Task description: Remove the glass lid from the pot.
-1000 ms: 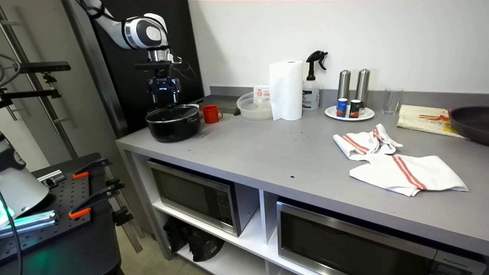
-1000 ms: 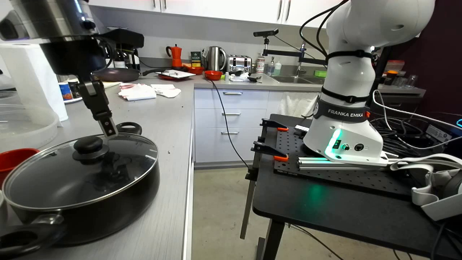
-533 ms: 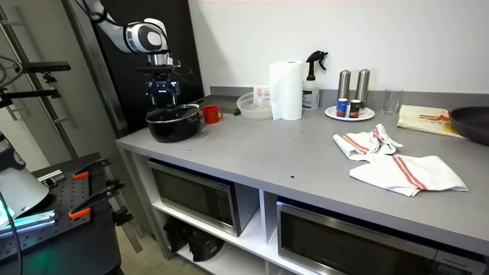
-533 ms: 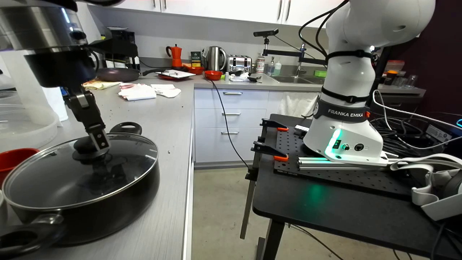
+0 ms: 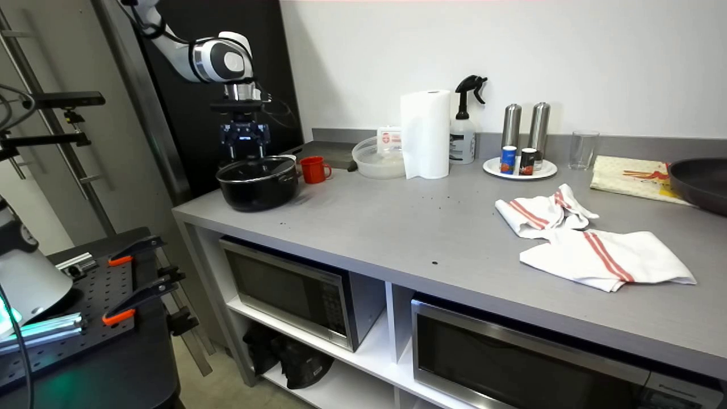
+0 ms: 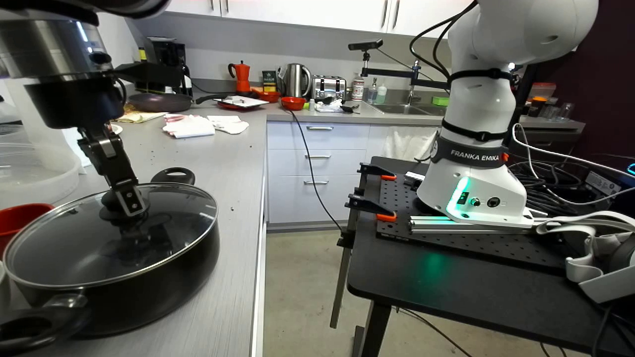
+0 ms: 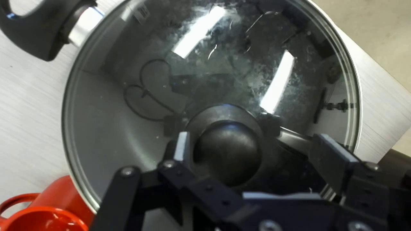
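Transparent round glass lid [image 7: 212, 89], metal-rimmed, resting on wide black pot [image 6: 158, 291]; its round black knob [image 7: 228, 152] being flanked by wide-spread black two-finger gripper [image 7: 258, 149], nothing being held. Knob lying nearer finger [image 7: 182, 147] at left of wrist view; centring before closing probably being called for.

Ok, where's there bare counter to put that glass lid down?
The widest bare stretch of counter lies between the pot and striped towels, in front of the paper roll, with dark specks. The strip between pot and counter edge looks too narrow. It's crowded around the red cup and clear tub.
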`<state>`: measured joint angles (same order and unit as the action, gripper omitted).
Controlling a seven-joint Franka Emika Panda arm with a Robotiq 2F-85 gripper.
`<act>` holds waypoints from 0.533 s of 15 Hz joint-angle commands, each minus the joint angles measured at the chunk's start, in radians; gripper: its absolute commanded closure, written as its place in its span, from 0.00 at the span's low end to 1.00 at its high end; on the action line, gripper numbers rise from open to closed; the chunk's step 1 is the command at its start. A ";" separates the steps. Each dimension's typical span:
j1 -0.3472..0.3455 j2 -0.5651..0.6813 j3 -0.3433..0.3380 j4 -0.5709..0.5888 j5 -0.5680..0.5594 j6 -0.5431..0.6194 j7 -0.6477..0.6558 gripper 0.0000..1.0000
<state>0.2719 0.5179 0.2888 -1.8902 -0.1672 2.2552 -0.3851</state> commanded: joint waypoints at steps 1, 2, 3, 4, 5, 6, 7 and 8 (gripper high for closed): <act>0.000 0.025 0.004 0.031 -0.002 0.007 -0.029 0.37; -0.001 0.025 0.003 0.033 -0.003 0.008 -0.030 0.45; -0.001 0.024 0.003 0.036 -0.002 0.008 -0.032 0.54; -0.002 0.024 0.002 0.037 -0.003 0.008 -0.032 0.60; -0.002 0.024 0.002 0.039 -0.003 0.008 -0.032 0.69; -0.002 0.023 0.002 0.039 -0.004 0.008 -0.031 0.75; -0.002 0.023 0.002 0.040 -0.004 0.007 -0.031 0.75; -0.002 0.022 0.001 0.040 -0.004 0.007 -0.030 0.75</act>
<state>0.2671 0.5253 0.2873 -1.8702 -0.1672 2.2561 -0.3974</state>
